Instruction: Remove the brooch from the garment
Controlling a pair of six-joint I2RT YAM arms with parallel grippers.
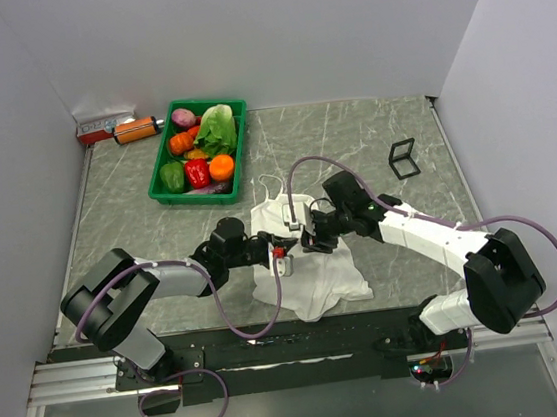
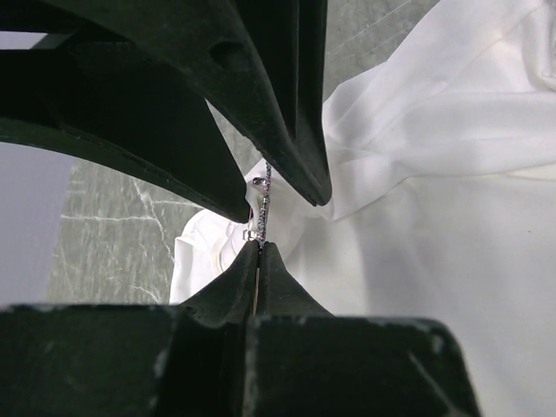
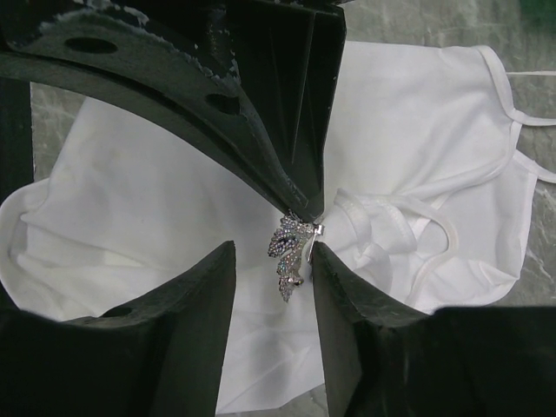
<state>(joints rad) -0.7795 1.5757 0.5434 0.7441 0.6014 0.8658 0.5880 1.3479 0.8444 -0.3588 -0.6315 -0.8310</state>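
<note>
The garment [image 1: 312, 283] is a white strappy top, crumpled on the marble table [image 1: 351, 140] between the two arms. The brooch [image 3: 292, 250] is a sparkly silver leaf shape held just above the cloth. My left gripper [image 2: 259, 247] is shut on one end of the brooch [image 2: 264, 201], which shows edge-on in the left wrist view. My right gripper [image 3: 272, 252] is open, one finger either side of the brooch; its right finger [image 3: 347, 304] touches the pin side and the left stands apart. Whether the pin still passes through the fabric I cannot tell. In the top view both grippers [image 1: 284, 252] [image 1: 308, 237] meet over the garment.
A green basket [image 1: 165, 157] of vegetables stands at the back left. An orange cylinder [image 1: 135, 130] lies in the far left corner. A small black wire frame [image 1: 403, 158] stands at the right rear. Side walls close in the table.
</note>
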